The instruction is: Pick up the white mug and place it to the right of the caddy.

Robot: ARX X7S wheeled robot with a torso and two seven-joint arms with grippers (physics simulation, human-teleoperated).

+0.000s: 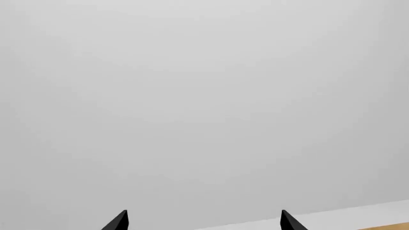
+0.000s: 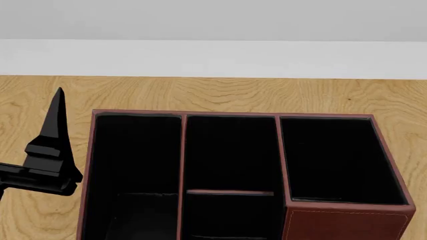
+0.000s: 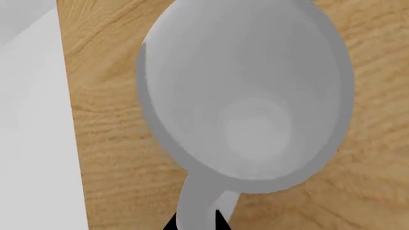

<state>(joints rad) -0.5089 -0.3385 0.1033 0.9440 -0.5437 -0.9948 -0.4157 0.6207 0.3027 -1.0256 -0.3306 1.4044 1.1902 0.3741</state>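
The mug (image 3: 246, 91) filled the right wrist view, upright on the wood table (image 3: 108, 143), its handle at the frame's bottom between the right gripper (image 3: 195, 223) tips; whether they clamped it I could not tell. The caddy (image 2: 347, 225) filled the head view's lower half, the mug out of sight there. The left gripper (image 1: 203, 221) stood apart, empty. A thin handle hold could let the mug swing or slip.

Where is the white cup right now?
The white mug shows only in the right wrist view, close under that camera over the wooden table. The head view shows just the caddy.
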